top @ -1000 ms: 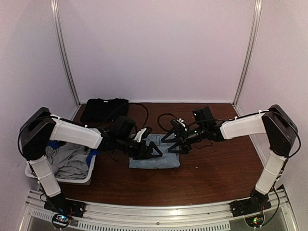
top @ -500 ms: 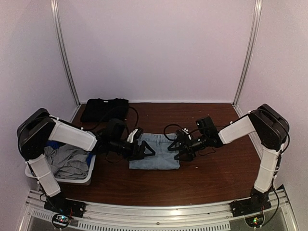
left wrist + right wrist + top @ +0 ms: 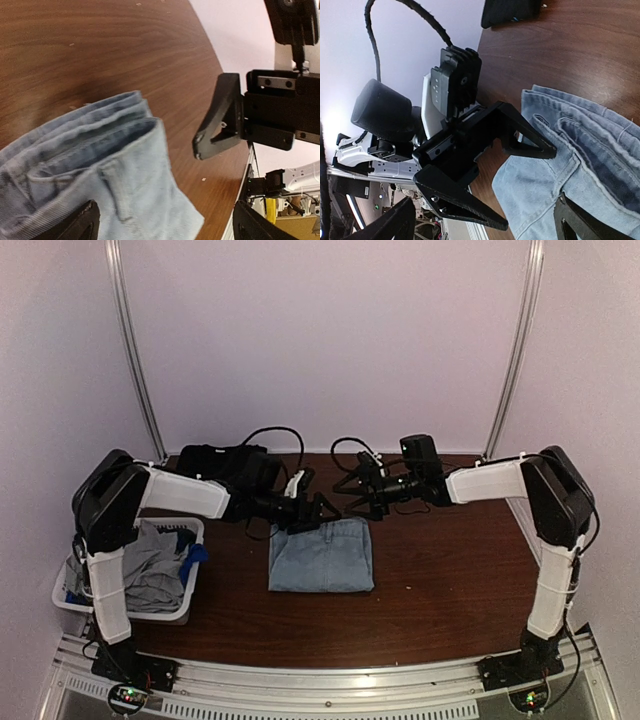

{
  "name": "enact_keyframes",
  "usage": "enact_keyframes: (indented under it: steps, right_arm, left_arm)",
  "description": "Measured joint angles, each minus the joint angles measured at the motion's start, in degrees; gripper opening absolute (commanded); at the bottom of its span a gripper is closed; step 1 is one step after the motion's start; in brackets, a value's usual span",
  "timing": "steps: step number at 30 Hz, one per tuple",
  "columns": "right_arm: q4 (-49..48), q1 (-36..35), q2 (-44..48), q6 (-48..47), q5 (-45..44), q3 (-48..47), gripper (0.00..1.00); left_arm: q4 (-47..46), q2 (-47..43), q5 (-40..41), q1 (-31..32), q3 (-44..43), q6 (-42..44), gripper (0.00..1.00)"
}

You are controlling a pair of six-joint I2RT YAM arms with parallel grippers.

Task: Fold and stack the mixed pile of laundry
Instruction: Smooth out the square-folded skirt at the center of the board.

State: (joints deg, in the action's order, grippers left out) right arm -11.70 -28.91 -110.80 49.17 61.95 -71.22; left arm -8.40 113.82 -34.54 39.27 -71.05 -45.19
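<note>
Both arms reach to the far edge of the folded denim piece (image 3: 322, 556), which lies mid table (image 3: 450, 585). The left gripper (image 3: 316, 514) and right gripper (image 3: 353, 500) both gape wide and hold nothing, one near each far corner. Probably a two-corner pinch comes next: go low, catch every layer, close together, and move level so the fold doesn't spill. The folded black shirt (image 3: 205, 465) at back left looks like the stack spot. The white basket (image 3: 150, 616) at left holds a crumpled grey garment (image 3: 150, 570) and a bright-blue item (image 3: 193, 554).
</note>
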Motion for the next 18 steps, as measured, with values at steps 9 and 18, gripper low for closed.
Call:
enact_keyframes:
  steps: [9, 18]
  right_arm:
    - [-6.03, 1.6, -13.86, 3.56, -1.38, -1.4, 0.93]
    - [7.63, 6.05, -11.21, -9.11, -4.68, -2.47, 0.9]
  left_arm:
    - [-0.13, 6.08, 0.96, -4.66, -1.29, -0.42, 0.95]
    - [14.62, -1.03, 6.43, -8.59, -2.29, 5.27, 0.98]
